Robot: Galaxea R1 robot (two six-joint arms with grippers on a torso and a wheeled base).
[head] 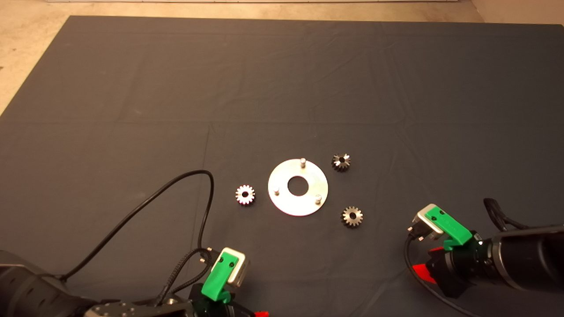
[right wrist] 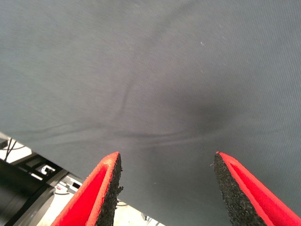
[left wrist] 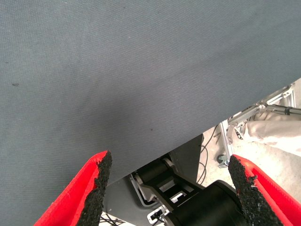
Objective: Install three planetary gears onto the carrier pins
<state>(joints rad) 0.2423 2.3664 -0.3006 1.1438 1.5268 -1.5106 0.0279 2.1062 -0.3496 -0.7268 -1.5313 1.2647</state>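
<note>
A shiny round disc [head: 282,200] with a large central hole lies on the dark mat, a little below its middle. Three carrier pins [head: 302,162] [head: 276,191] [head: 317,199] stand upright on it, all bare. Three planetary gears lie flat on the mat around the disc: one to its left [head: 245,194], one at its upper right [head: 340,162], one at its lower right [head: 352,216]. My left gripper [left wrist: 171,162] waits at the lower left edge, open and empty. My right gripper [right wrist: 167,157] hovers at the lower right, also open and empty, over bare mat.
A black cable [head: 176,185] loops over the mat from the left arm, reaching near the left gear. Beige floor [head: 26,44] borders the mat at the back and left. Beyond the mat's near edge the left wrist view shows the robot's dark base [left wrist: 188,197] and a metal frame [left wrist: 263,106].
</note>
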